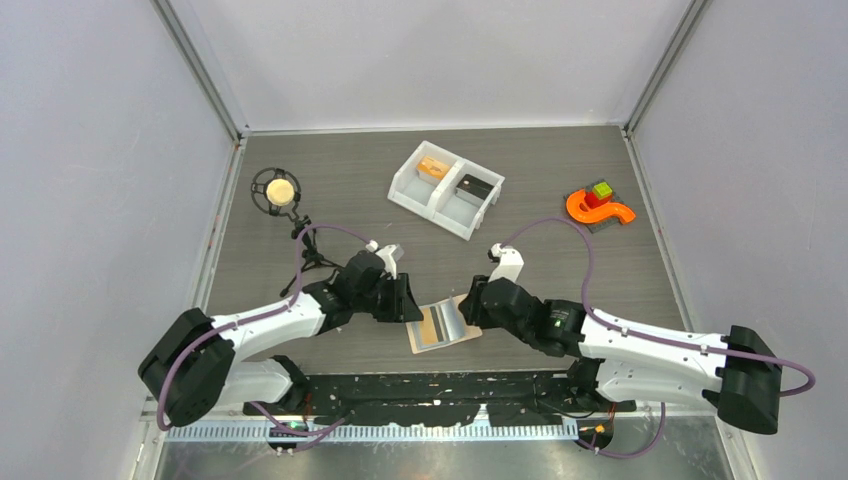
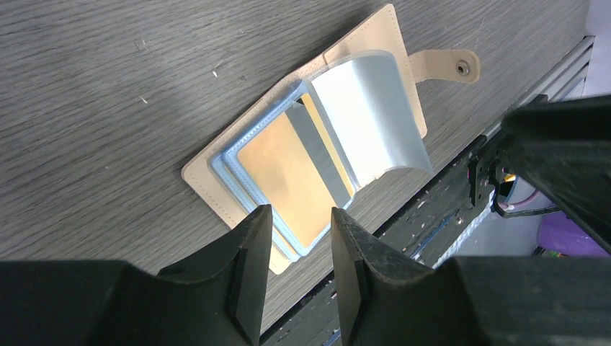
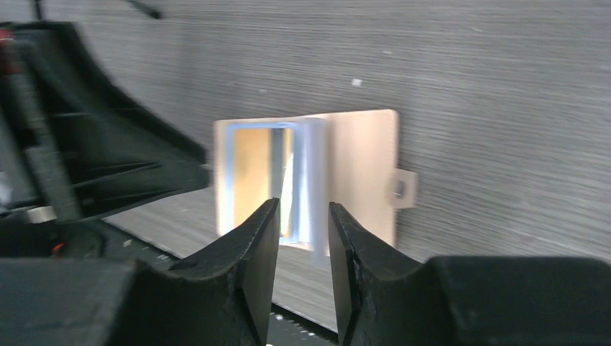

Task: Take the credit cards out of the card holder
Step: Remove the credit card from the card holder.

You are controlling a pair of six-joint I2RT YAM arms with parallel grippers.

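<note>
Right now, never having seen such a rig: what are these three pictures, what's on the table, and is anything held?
Two robot arms, the left arm and right arm, are bolted at the table's near edge. One picture looks down from above; the others come from a camera on each wrist. Between the arms lies an open card holder with a tan card in a clear sleeve. Farther back: a white bin holding a tan item and a dark item, a black stand, an orange toy. The left gripper and right gripper are open by the holder; neither looks clamped on anything.
</note>
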